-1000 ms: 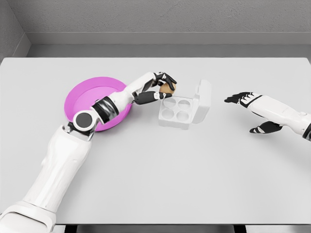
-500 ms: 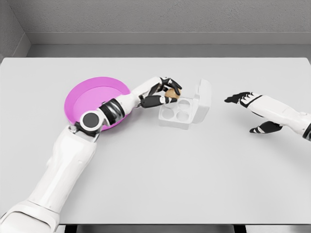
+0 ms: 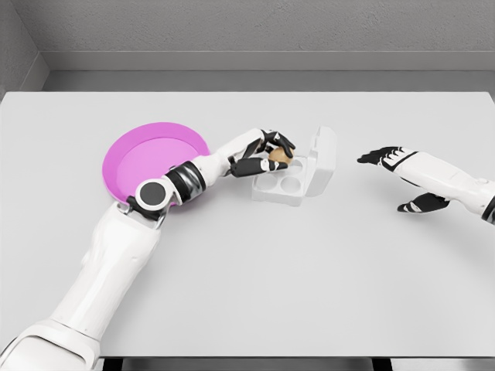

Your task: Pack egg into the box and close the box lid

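Left robot hand (image 3: 272, 151) pinches the egg (image 3: 277, 154) over the box's (image 3: 283, 181) far-left cup; released off-centre, it could roll out; right robot hand (image 3: 387, 157) hovers spread.

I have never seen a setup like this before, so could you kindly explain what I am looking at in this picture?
This is a simulator's render seen from a camera on a humanoid robot's head, looking down on a pale grey table. The two white arms are the robot's own. Its left hand reaches across from the lower left and holds a brown egg over a far cup of a small white egg box, whose lid stands open on the right side. Behind that arm lies a pink bowl. The right hand waits at the right with its fingers relaxed, holding nothing.
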